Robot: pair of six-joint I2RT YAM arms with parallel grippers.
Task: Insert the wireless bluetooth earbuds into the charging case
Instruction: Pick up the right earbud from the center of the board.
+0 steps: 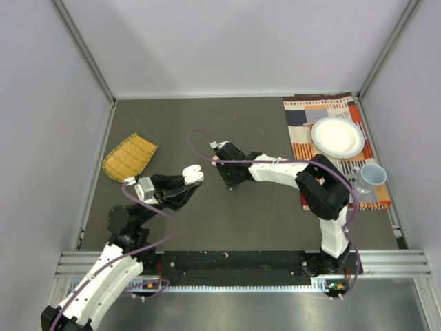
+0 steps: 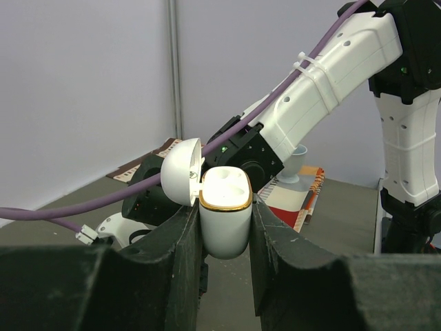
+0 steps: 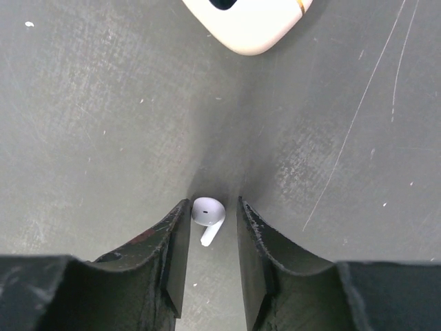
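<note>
The charging case, its lid flipped back, is clamped tight in the left tool at the centre of the left wrist view. One white earbud is seen lying on the tabletop at the lower centre of the right wrist view. It is straddled by the right tool, whose jaws stand narrowly apart and are not yet closed on it. Being tiny and rounded, the earbud could be squeezed out sideways or pinched askew, so that its stem would miss the case's socket. No brand, label or writing can be read.
</note>
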